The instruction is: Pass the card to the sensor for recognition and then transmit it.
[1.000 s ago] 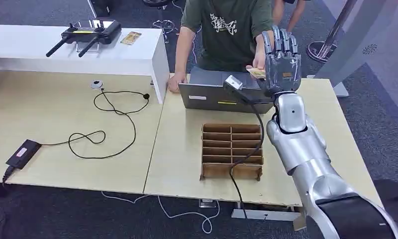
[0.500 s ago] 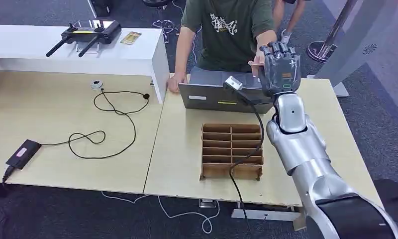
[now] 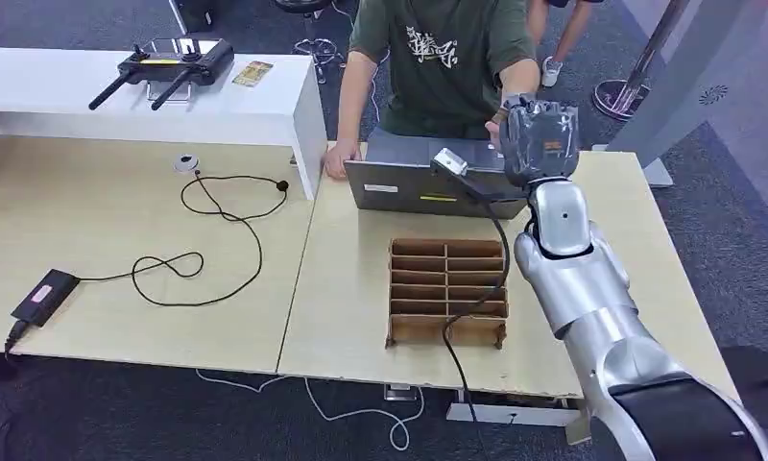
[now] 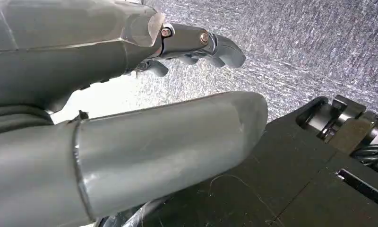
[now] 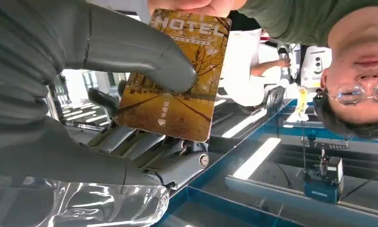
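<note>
My right hand [image 3: 540, 139] is raised over the far edge of the table, in front of a person in a green shirt [image 3: 438, 58]. In the right wrist view its thumb [image 5: 130, 42] and fingers pinch a golden hotel card [image 5: 180, 80]. The person's fingers [image 5: 196, 5] still grip the card's far edge. My small grey wrist camera on a black cable sits in front of the laptop [image 3: 409, 182] just left of my hand. My left hand [image 4: 130, 132] hangs low with its fingers apart, holding nothing.
A cardboard divider tray [image 3: 447, 291] sits near the table's front edge. A black cable [image 3: 217, 230] and power adapter [image 3: 42, 296] lie on the left table. A white shelf [image 3: 169, 106] carries a controller [image 3: 169, 62] and another card [image 3: 252, 73].
My right hand's fingers, stretched upward a second ago, have curled down and closed on the card the person holds out. The arm itself has stayed in place.
</note>
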`<state>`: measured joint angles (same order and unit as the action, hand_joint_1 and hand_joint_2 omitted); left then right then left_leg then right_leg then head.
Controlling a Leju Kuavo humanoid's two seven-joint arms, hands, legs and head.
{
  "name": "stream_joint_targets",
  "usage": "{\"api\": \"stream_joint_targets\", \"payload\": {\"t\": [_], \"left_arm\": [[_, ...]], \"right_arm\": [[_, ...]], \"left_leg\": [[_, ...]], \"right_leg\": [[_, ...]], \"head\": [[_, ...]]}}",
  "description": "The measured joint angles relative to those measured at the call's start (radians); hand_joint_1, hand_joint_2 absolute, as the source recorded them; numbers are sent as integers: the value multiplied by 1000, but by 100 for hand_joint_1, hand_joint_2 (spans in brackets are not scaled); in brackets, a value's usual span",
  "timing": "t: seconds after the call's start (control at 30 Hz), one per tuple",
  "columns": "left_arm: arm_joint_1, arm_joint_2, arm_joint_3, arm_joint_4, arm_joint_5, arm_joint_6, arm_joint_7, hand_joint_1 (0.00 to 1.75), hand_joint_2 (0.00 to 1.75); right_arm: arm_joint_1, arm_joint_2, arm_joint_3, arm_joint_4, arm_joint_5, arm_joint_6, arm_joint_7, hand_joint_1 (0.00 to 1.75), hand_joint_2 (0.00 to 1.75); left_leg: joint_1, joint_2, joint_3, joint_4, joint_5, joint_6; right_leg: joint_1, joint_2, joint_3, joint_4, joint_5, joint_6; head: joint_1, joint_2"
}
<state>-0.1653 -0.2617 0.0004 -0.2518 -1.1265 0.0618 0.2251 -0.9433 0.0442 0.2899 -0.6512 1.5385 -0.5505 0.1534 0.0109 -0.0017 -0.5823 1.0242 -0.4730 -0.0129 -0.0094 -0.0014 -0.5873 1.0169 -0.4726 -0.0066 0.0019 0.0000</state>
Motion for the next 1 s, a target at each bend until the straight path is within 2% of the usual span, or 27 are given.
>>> {"api": "stream_joint_targets", "payload": {"t": [0.73,0.87,1.0], "left_arm": [[0,0,0,0,-2,-5,1,0,0],[0,1,0,0,1,-6,1,0,0],[0,2,0,0,5,-6,1,0,0]], "right_arm": [[5,-2,-3,0,-1,12,-5,175,175],[11,-2,-17,-3,-9,12,-22,175,175],[20,-2,-43,-20,-83,18,-57,175,175]], "left_leg": [[0,0,0,0,0,0],[0,0,0,0,0,0],[0,0,0,0,0,0]], "right_leg": [[0,0,0,0,0,0],[0,0,0,0,0,0],[0,0,0,0,0,0]], "head": [[0,0],[0,0],[0,0]]}}
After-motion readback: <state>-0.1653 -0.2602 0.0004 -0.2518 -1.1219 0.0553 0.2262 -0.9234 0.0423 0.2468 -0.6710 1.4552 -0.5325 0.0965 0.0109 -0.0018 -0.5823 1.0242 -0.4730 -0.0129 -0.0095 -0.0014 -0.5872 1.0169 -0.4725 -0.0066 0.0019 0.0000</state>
